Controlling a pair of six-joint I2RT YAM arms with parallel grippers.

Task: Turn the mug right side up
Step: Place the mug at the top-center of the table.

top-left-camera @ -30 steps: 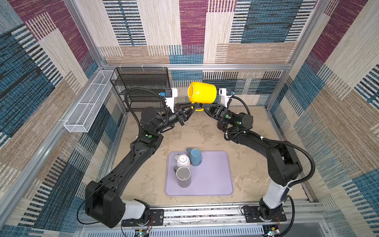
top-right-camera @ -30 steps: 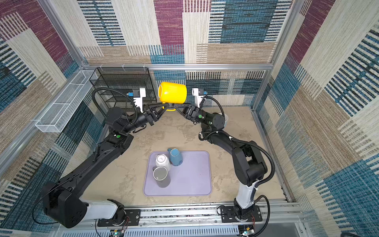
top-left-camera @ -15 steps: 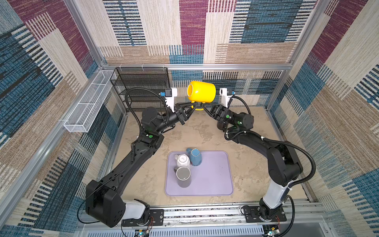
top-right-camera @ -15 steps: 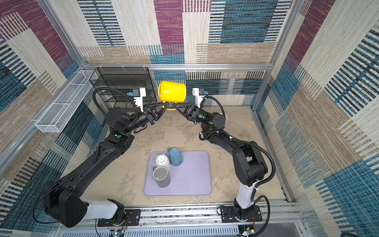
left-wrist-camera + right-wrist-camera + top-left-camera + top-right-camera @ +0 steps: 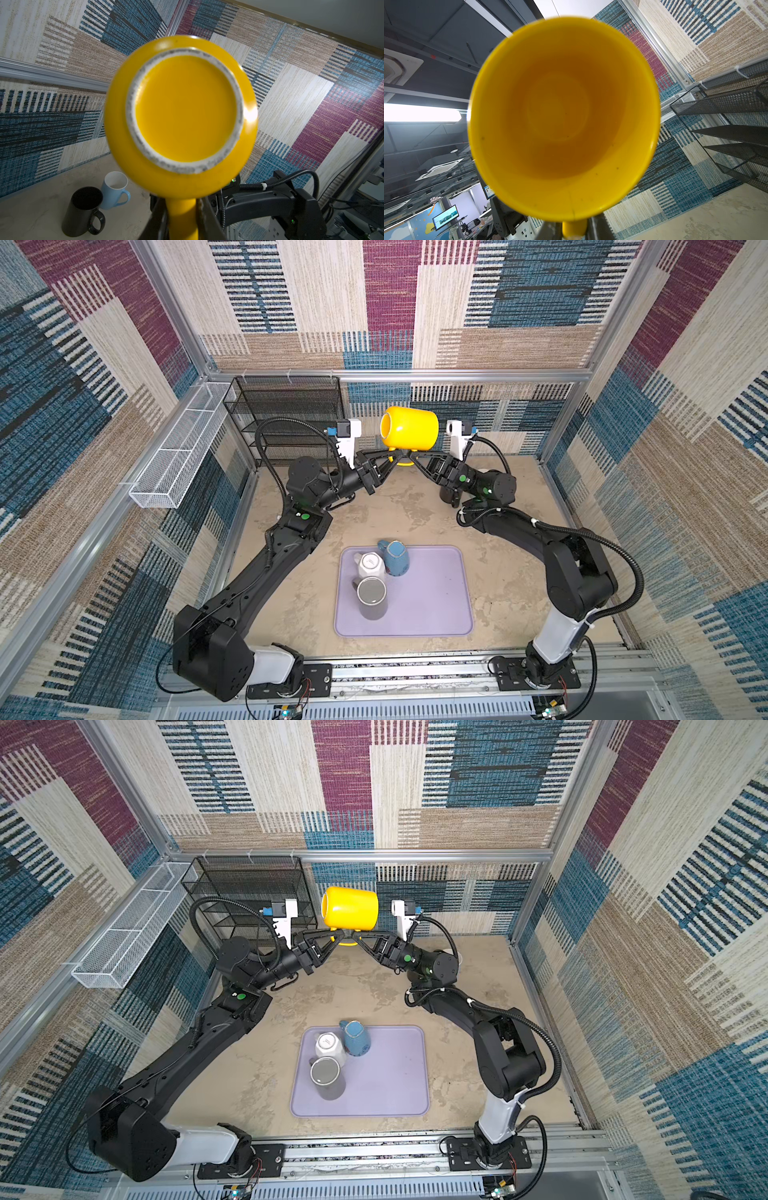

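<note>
A yellow mug (image 5: pixel 411 432) hangs on its side in the air at the back of the cell, handle pointing down. Both top views show it between the two wrist cameras. The left gripper (image 5: pixel 397 452) and the right gripper (image 5: pixel 410 452) meet under it, each shut on the handle (image 5: pixel 402 462). In the left wrist view the mug's base (image 5: pixel 185 108) faces the camera, with the left gripper (image 5: pixel 181 220) pinching the handle. In the right wrist view the open mouth (image 5: pixel 562 116) faces the camera, and the right gripper (image 5: pixel 574 228) flanks the handle stub.
A lilac tray (image 5: pixel 432 597) at front centre holds a white mug (image 5: pixel 371 565), a blue mug (image 5: pixel 395 558) and a grey mug (image 5: pixel 372 595). A black mug (image 5: pixel 83 205) and a pale blue mug (image 5: pixel 114 191) stand upright at the back right. A black wire rack (image 5: pixel 286 414) and a white wire basket (image 5: pixel 178 456) line the back left.
The mug and both grippers have stayed in almost the same place. The right gripper has closed on the handle.
</note>
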